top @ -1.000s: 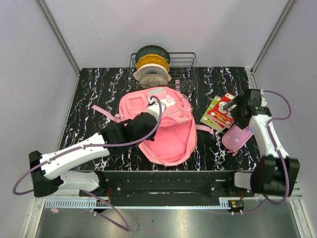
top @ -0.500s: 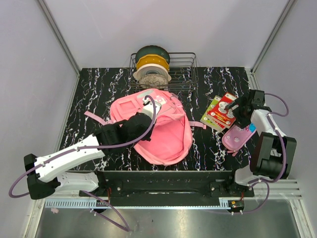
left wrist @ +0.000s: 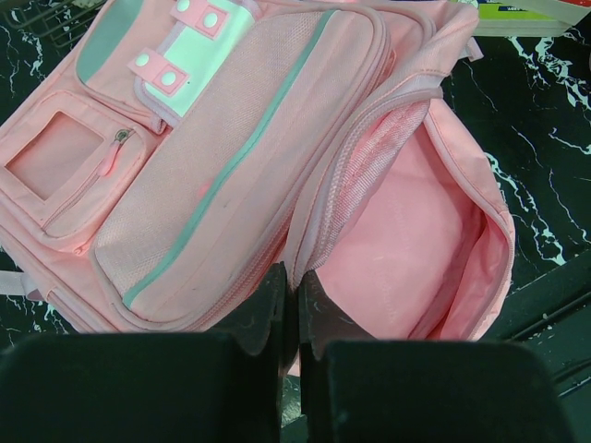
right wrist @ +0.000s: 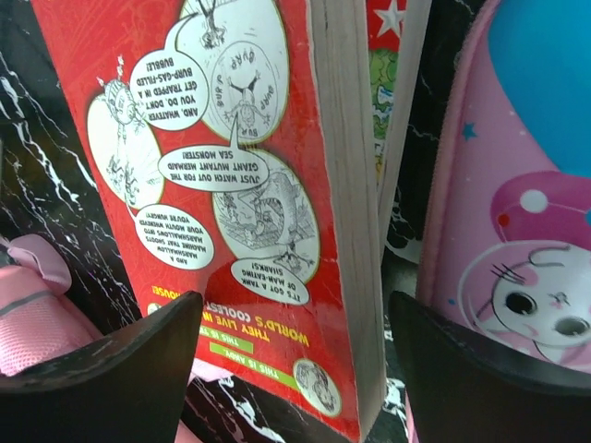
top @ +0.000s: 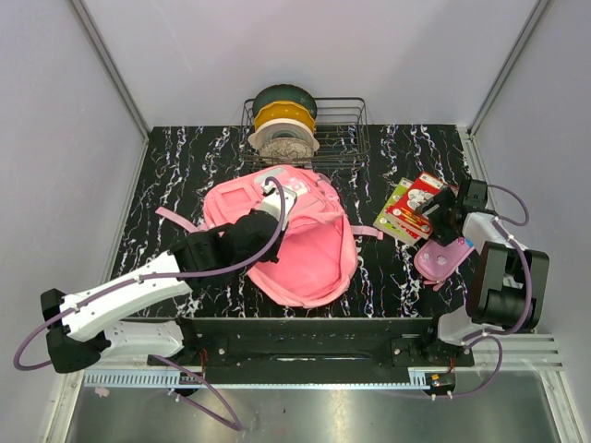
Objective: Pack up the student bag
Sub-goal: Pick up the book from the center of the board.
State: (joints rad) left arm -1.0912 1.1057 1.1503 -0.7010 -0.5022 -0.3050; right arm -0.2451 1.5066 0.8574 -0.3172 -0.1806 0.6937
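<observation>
The pink student bag lies flat mid-table with its main compartment unzipped and gaping, pink lining showing. My left gripper is shut on the bag's zip edge at the mouth of the opening. A red comic-print book lies on a green book at the right. My right gripper is open, its two fingers set wide on either side of the red book's near end, not closed on it. A small pink pencil case lies just right of the book.
A wire basket with stacked plates and dishes stands at the back, just behind the bag. The pencil case lies near the right arm's base. A bag strap trails left on the black marble table.
My left gripper has dragged the bag's upper part to the left, and the strap now trails further left. My right gripper has come down low over the red book's end.
</observation>
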